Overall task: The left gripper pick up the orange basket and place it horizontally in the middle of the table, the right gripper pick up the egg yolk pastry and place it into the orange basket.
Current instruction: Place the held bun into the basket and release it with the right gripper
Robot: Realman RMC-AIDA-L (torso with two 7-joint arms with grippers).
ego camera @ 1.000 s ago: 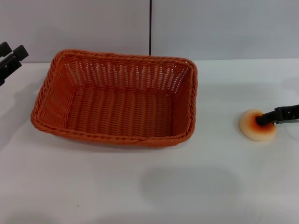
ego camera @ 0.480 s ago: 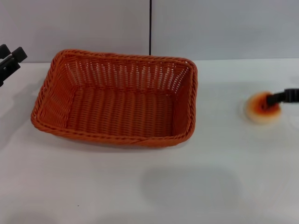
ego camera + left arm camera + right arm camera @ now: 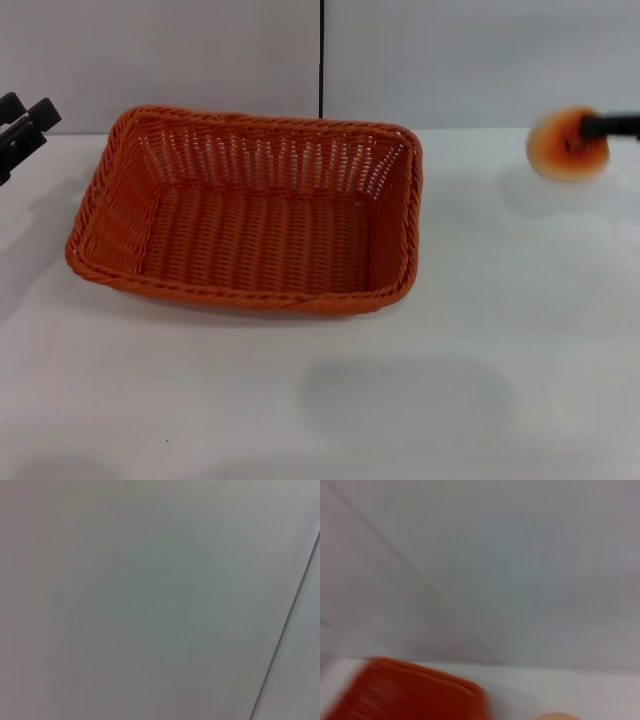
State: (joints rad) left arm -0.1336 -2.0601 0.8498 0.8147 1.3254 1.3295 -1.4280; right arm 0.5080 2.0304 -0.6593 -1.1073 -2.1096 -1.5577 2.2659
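Note:
The orange basket (image 3: 250, 215) lies lengthwise on the white table (image 3: 300, 400), near its middle, with nothing inside. It also shows as an orange blur in the right wrist view (image 3: 405, 692). The egg yolk pastry (image 3: 562, 150) hangs in the air to the right of the basket, level with its far rim, with my right gripper (image 3: 582, 130) shut on it. A sliver of the pastry (image 3: 557, 716) appears in the right wrist view. My left gripper (image 3: 25, 120) hovers at the far left edge, apart from the basket, its two fingers spread.
A grey wall with a dark vertical seam (image 3: 321, 60) stands behind the table. The left wrist view holds only that wall and a seam (image 3: 287, 625). Bare tabletop lies in front of the basket and to its right.
My right gripper has lifted the pastry off the table and carried it up and towards the back. The basket and the left gripper have stayed in place.

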